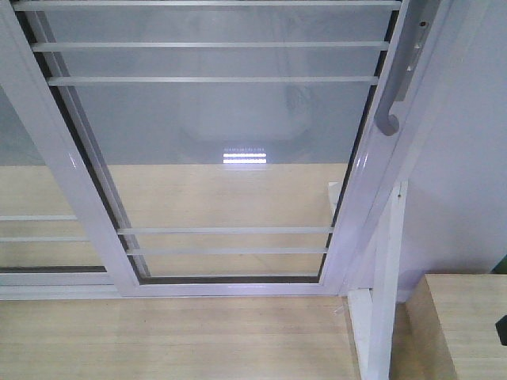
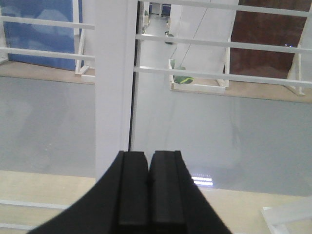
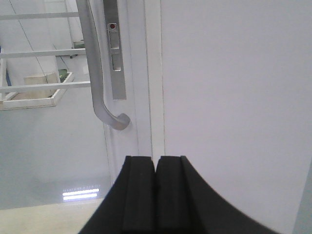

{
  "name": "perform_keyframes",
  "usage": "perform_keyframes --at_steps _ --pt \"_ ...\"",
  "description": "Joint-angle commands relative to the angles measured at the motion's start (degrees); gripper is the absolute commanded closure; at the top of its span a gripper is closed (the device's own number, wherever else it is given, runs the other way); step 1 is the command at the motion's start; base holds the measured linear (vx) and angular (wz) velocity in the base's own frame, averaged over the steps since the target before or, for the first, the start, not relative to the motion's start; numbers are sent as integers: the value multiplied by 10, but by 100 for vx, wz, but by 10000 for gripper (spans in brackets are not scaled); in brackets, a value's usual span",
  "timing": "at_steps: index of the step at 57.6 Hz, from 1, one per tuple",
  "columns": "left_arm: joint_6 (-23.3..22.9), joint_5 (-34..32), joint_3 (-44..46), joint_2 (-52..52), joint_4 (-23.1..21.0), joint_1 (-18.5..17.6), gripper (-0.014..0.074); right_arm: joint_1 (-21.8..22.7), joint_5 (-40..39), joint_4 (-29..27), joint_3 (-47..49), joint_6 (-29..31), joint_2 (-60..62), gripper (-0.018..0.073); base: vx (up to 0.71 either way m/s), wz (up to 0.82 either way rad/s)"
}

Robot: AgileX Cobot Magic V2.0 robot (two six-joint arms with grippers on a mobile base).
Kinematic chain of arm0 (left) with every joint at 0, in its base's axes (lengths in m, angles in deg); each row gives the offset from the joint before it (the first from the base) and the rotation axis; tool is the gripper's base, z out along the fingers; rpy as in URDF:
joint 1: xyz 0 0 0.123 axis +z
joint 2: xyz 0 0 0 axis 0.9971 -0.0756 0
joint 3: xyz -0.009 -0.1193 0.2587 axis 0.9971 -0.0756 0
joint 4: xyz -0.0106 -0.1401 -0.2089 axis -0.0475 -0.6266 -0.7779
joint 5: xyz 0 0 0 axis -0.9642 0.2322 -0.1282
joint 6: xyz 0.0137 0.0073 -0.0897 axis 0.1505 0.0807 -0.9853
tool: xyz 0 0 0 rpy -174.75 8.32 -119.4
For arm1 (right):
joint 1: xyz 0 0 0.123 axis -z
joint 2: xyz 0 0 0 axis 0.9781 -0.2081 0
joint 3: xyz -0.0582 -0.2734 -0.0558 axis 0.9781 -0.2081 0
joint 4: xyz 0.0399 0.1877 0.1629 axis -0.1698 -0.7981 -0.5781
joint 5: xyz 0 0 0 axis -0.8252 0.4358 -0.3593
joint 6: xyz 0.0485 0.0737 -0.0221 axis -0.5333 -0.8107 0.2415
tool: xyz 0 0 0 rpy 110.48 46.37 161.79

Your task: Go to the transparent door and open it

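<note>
While you look through the front camera, the transparent door (image 1: 222, 119) fills most of your view: a tall clear-glass panel in a glossy white frame, crossed by thin white horizontal bars near its top and bottom. Its curved grey J-shaped handle (image 1: 388, 111) sits on the right edge, high in that view, and this edge lies just beside the plain white wall (image 1: 467, 158). To the left, partly behind the door's frame, you can see a similar white-framed glass panel (image 1: 24, 206). A slanted white post (image 1: 384, 301) stands on the pale wooden floor (image 1: 174, 340) at lower right, next to a light wooden box (image 1: 459, 324).

Your right gripper (image 3: 156, 195) has its black pads pressed together with nothing between them. It points at the door's edge, below and to the right of the handle's hook and clear of it. A grey metal lock plate (image 3: 114, 48) runs alongside the handle.

Your left gripper (image 2: 148, 190) is likewise closed and empty, facing a broad white upright frame bar (image 2: 112, 83) with glass on both sides.
</note>
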Motion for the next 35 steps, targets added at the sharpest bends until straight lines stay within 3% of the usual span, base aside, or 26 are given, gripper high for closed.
perform_keyframes --at_steps 1,35 --pt "-4 -58 -17 -8 -2 1 602 1 -54 0 -6 4 -1 567 0 0" --pt "-4 -50 -17 -14 -2 1 602 1 -38 0 -7 4 -11 567 0 0"
